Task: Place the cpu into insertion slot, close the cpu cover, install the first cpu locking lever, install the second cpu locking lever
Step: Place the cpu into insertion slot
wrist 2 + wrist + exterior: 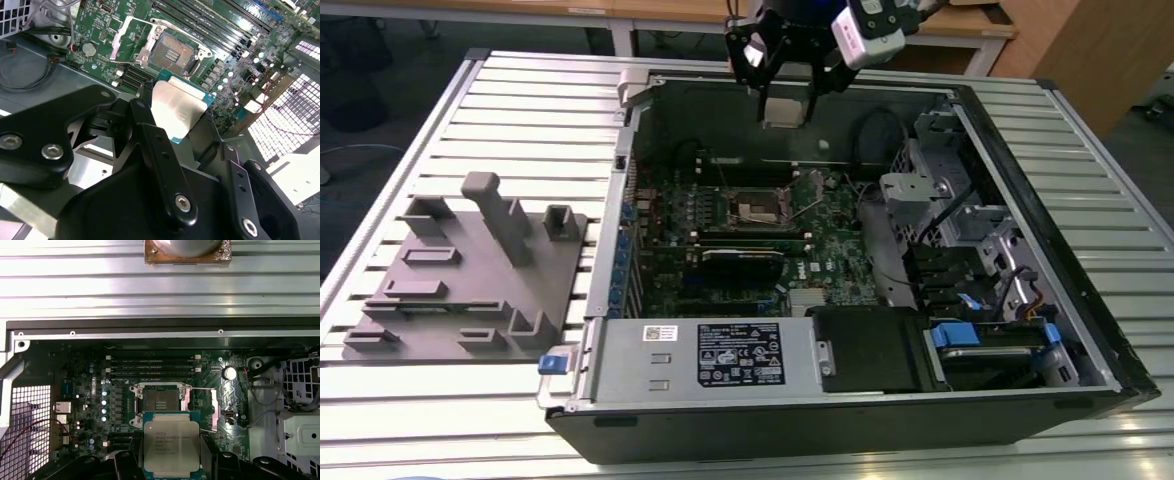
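Gripper (177,111) clamped on cpu (171,447), aloft, clear of bare insertion slot (161,402); cpu cover (122,39) swung open.

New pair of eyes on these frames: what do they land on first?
First, the gripper clamping the cpu by its edges, up over the open computer case. Next, down on the green motherboard, the bare insertion slot with its cpu cover swung open beside it. Then the grey moulded fixture on the slatted table, at the exterior view's left.
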`<state>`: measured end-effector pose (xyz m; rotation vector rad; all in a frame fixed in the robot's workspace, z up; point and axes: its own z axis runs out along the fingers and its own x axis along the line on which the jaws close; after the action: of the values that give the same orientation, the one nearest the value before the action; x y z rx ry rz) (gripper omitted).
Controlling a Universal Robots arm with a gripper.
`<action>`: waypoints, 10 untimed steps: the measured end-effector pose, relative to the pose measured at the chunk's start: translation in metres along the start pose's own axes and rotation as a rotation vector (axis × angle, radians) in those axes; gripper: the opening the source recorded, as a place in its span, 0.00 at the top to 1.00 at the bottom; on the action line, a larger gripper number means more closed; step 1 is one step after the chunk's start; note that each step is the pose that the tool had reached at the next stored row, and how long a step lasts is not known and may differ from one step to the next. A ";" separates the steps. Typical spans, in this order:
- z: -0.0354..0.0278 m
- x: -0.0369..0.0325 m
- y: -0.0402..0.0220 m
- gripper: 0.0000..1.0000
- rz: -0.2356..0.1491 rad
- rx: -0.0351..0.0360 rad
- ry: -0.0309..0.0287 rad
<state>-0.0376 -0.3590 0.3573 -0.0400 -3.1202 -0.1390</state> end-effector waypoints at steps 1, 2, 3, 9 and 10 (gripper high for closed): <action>0.0003 0.0000 0.0000 0.46 0.000 -0.0001 -0.0001; 0.0004 0.0000 0.0000 0.46 0.000 0.0000 0.0000; 0.0011 0.0000 -0.0001 0.46 0.000 0.0001 0.0000; 0.0021 0.0000 -0.0002 0.46 0.000 0.0000 0.0000; 0.0027 -0.0001 -0.0002 0.46 0.000 -0.0004 -0.0002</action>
<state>-0.0376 -0.3589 0.3545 -0.0399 -3.1204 -0.1396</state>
